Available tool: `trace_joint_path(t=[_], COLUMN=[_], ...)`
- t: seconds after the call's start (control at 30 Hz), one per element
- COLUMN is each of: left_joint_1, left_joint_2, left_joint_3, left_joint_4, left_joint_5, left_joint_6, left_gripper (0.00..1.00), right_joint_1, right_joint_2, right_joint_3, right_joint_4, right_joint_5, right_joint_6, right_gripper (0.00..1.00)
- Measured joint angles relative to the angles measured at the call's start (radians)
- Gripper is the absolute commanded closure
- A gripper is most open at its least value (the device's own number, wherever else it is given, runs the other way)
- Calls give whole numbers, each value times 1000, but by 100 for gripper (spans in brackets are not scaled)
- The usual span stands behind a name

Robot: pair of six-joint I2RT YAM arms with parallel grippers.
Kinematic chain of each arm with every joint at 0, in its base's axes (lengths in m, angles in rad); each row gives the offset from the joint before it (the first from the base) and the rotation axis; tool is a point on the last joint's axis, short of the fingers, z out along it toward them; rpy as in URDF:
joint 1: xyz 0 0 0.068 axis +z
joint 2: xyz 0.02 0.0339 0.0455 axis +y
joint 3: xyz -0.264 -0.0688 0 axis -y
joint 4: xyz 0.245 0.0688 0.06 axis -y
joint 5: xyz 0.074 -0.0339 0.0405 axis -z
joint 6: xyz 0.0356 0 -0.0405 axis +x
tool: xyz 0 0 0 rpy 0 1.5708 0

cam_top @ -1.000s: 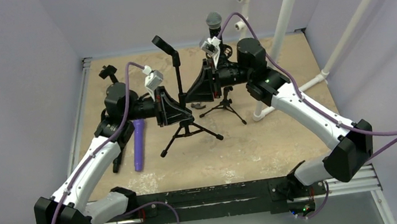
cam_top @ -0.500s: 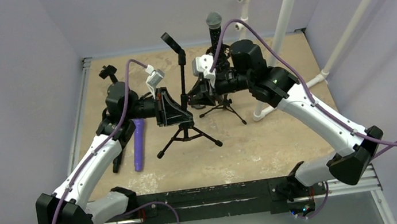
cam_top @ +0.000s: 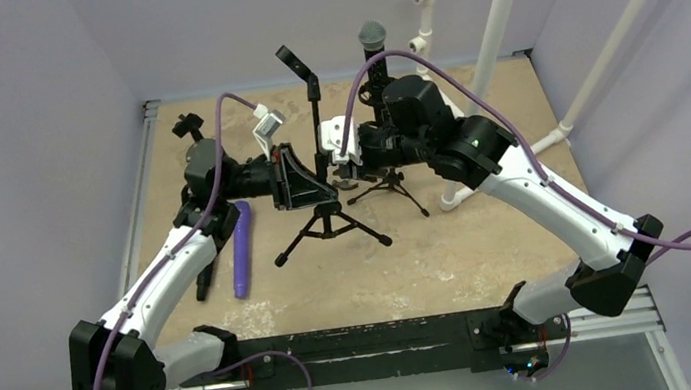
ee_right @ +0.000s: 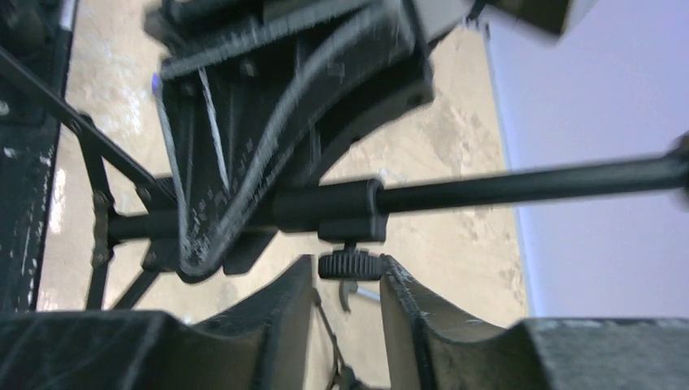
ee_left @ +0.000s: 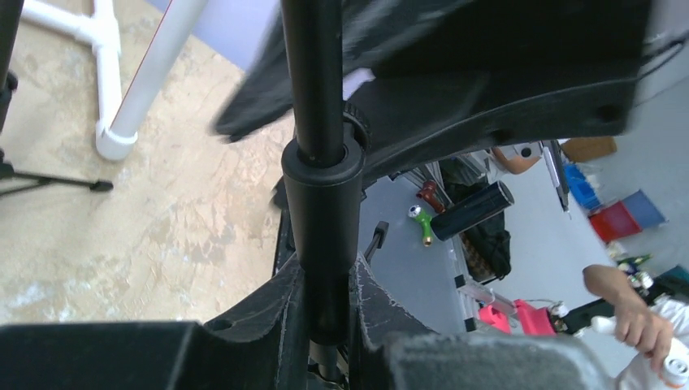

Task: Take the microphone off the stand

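Note:
The microphone (cam_top: pixel 371 36), black with a grey mesh head, stands upright in a small tripod stand (cam_top: pixel 392 183) at the back; my right arm hides its middle. In front is a taller tripod stand (cam_top: pixel 327 226) with an empty clip (cam_top: pixel 289 59) on top. My left gripper (cam_top: pixel 310 182) is shut on this stand's pole, seen as a black tube (ee_left: pixel 318 122) between the fingers of the left gripper (ee_left: pixel 327 280). My right gripper (cam_top: pixel 332 150) is on the pole's other side. In the right wrist view, the right gripper (ee_right: pixel 348 275) is opening its jaws around the pole's knurled knob (ee_right: pixel 349 265).
A purple stick (cam_top: pixel 243 249) lies on the table under my left arm, with a black part (cam_top: pixel 203 285) beside it. A small black clamp (cam_top: pixel 187 126) sits at the back left. White PVC pipes (cam_top: pixel 504 31) rise at the back right, with a foot (cam_top: pixel 452 195) on the table.
My right gripper has turned at the taller stand's pole and opened slightly around its knob. The taller stand has shifted slightly in my left gripper.

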Motion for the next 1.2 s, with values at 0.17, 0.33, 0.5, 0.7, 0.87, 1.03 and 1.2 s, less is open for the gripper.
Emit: trace_joint_path(t=[0.17,0.33,0.5,0.7,0.87,1.03,1.2], left_joint_1=[-3,-3,-3,-3,-3,-3,-3], left_joint_2=[-4,-8,-45,-118,-138,-137,-132], left_joint_3=[0,5,43,76,95,96,96], left_joint_4=[130,81,-175,-428,-509,-542,-549], left_joint_5=[27,39,29,1,-25,-54,-65], left_joint_6=[-25,49,271,479,563,604,615], left_gripper=[100,100,100,100,100,100,100], right_joint_1=[-2,-12,-81,-194,-218,-217,-218], right_joint_2=[12,-6,-40,-37,-23,13,48], right_joint_3=[5,4,27,53,8,-62,-111], right_joint_4=[-111,-173,-190,-132,-10,152,272], right_joint_5=[55,42,-87,-284,-470,-614,-680], right_joint_6=[0,38,170,371,546,735,867], right_gripper=[48,46,42,41,40,41,43])
